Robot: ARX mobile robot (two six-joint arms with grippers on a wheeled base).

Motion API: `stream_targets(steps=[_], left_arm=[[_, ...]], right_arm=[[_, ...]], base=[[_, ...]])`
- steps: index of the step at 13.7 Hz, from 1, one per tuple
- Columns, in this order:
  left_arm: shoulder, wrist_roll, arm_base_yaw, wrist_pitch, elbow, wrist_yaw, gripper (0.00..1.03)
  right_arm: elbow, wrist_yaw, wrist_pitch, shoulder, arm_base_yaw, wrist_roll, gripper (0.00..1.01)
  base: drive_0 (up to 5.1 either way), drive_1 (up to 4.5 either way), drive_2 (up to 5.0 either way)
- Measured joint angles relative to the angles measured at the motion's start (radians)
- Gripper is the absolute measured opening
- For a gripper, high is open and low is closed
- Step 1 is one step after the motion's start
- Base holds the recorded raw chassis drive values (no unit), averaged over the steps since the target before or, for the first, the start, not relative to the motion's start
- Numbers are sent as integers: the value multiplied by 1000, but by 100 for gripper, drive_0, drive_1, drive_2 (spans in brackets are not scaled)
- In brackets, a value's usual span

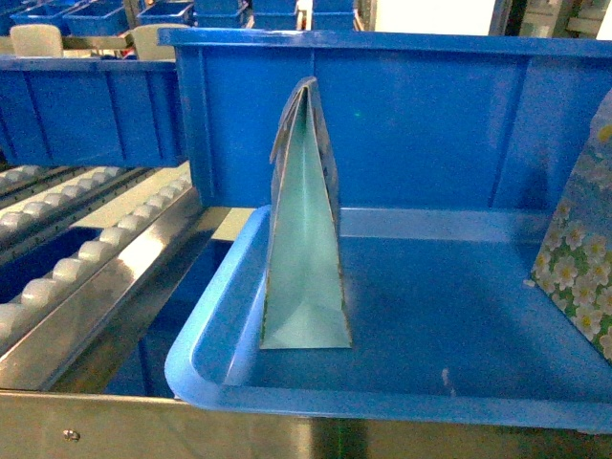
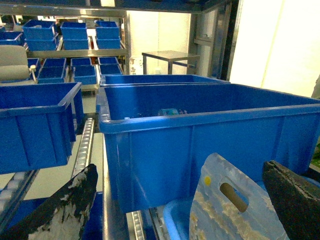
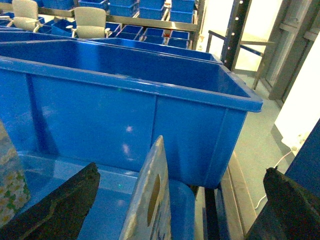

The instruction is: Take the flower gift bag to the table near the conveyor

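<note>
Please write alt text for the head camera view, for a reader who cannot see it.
A pale teal gift bag stands upright, edge-on, in a shallow blue tray, with a deep blue bin behind it. A second flower-printed bag shows at the right edge, and roller conveyor tracks slope away on the left.
</note>
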Motion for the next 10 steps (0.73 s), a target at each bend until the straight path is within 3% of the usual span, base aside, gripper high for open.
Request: stream_targets(steps=[2,5,10], left_arm=[[0,0,0,-1,0,0,98],[0,0,0,-1,0,0,98],[0,0,0,-1,0,0,98]], right_arm=[[34,1,13,37,-10,0,98],[69,-37,27,114,-10,3,98],[54,-45,61,230,-9,10,98]], base=[[0,0,0],[0,0,0],[0,0,0]])
